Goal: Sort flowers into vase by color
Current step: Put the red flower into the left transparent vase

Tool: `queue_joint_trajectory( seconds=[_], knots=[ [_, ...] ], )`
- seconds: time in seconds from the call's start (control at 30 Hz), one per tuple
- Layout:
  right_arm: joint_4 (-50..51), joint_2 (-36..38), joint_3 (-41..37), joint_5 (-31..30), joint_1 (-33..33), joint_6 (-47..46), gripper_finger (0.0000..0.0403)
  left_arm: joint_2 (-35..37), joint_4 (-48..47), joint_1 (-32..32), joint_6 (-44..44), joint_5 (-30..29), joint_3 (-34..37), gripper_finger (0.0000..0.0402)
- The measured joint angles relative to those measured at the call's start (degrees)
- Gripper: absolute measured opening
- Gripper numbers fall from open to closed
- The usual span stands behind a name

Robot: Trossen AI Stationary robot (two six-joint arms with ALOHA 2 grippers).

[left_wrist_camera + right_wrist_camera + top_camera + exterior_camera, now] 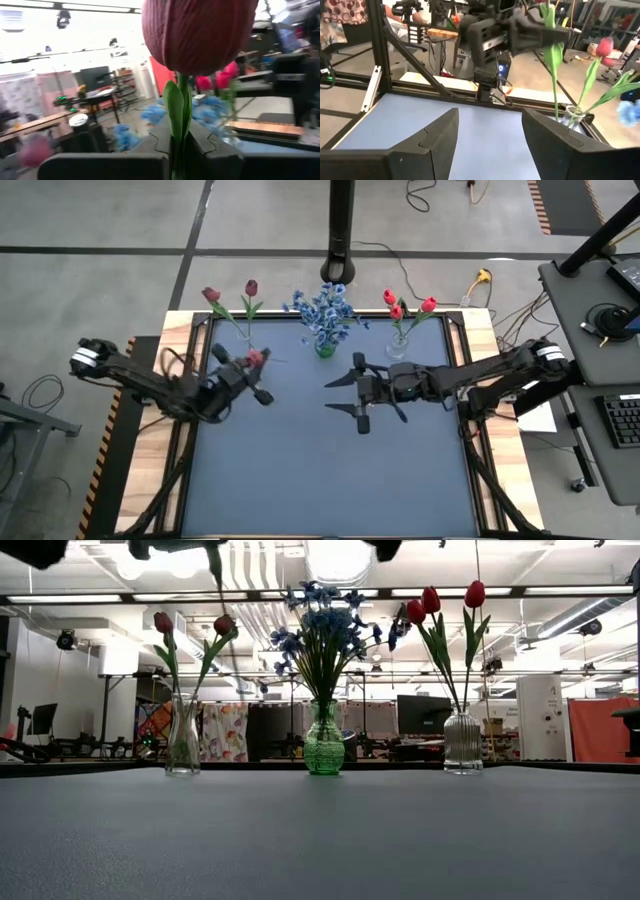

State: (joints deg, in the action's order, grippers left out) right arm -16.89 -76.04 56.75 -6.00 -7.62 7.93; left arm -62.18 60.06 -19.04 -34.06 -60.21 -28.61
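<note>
The left gripper [252, 364] is clamped on the green stem of a dark red tulip [197, 32], its two fingers [210, 150] pressed tight on either side of the stem so the bloom stands straight up right in front of the wrist camera (it fills most of that view). From above, the gripper hangs over the left part of the table [300, 470], just beside the clear vase on the left [183, 740], which already holds two dark tulips [163, 622].

The right gripper [352, 394] sits near the middle of the table with its fingers spread wide apart and nothing between them. It points across toward the left arm, whose dark bulk and held stem show straight ahead of it.

Along the far edge stand three vases in a row, well apart from one another: the clear one on the left, a green glass vase [324, 745] in the middle packed with blue flowers [325, 625], and a ribbed clear vase [463, 743] on the right with three bright red tulips [431, 602]. The blue bunch is the bushiest and stands beyond the two grippers.

A black pole [341, 225] rises just behind the table's far edge, cables trail on the floor behind, and a side desk with a keyboard [622, 420] stands off to the right.
</note>
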Motion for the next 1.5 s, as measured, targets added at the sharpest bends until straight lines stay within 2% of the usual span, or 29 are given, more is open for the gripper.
queue_joint_trajectory(
  seconds=[0.1,0.17,0.37,0.47,0.53,0.67,0.9,1.23,1.5],
  knots=[
    [2.27,2.37,0.0,-0.01,0.0,-0.4,0.021,5.78,-6.61,1.56,-0.24,-0.82,-1.4,0.0001],
    [3.2,3.28,0.0,-0.02,0.0,-0.62,0.021,9.22,-14.6,3.19,1.46,-1.43,-3.1,0.0001],
    [3.34,2.84,0.0,-0.04,0.0,-0.59,0.021,15.72,-49.42,10.94,15.96,-1.03,-13.16,0.0001],
    [3.44,1.98,-0.02,-0.04,0.0,-0.58,0.021,16.62,-63.45,15.25,22.03,2.06,-18.67,0.0],
    [3.39,1.59,-0.02,-0.07,0.02,-0.58,0.021,16.67,-68.01,17.49,23.73,4.66,-21.23,0.0],
    [3.07,1.27,-0.02,-0.11,0.13,-0.49,0.021,16.57,-68.55,20.43,22.19,8.52,-24.24,0.0],
    [2.98,1.24,-0.02,-0.2,0.13,-0.47,0.021,17.37,-68.66,24.38,18.49,8.77,-25.93,0.0],
    [3.0,1.04,-0.02,-0.2,0.13,-0.47,0.021,17.18,-68.48,31.17,22.16,14.75,-21.9,0.0],
    [3.0,1.04,-0.04,-0.2,0.13,-0.45,0.021,16.6,-63.95,33.73,22.16,19.19,-19.4,0.0]
  ],
)
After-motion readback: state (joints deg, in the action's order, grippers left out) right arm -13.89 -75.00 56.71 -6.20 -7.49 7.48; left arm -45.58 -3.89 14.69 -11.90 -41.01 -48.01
